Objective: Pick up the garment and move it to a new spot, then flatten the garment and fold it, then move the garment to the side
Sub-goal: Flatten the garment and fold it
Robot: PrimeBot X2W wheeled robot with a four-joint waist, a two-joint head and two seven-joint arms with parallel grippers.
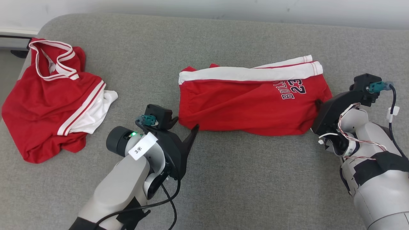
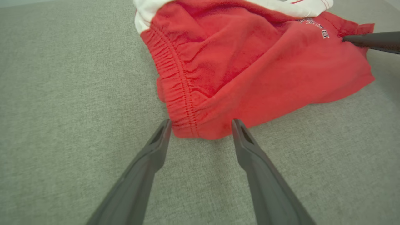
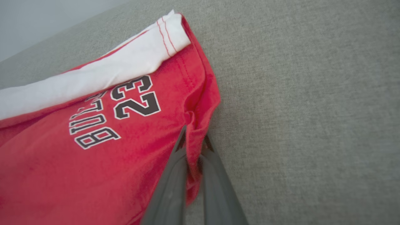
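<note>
Shorts (image 1: 252, 105), red and folded, lie mid-cushion with their long axis running left to right. The waistband (image 2: 175, 81) is at the robot's left end, the leg hems are at the right, and the white stripe (image 1: 243, 74) runs along the far side. The right gripper (image 3: 193, 137) is clamped tight on the right hem. The left gripper (image 2: 201, 125) is spread wide, its tips on either side of the near waistband corner and holding nothing. The grey cushion (image 1: 243, 179) meets a pale wall (image 1: 204, 8) beyond. A red jersey (image 1: 48, 99) lies well apart by the left edge. Bare fabric lies in front of the shorts and to their right.

Bright, even light, soft shadows; wrist views bend at the edges.
</note>
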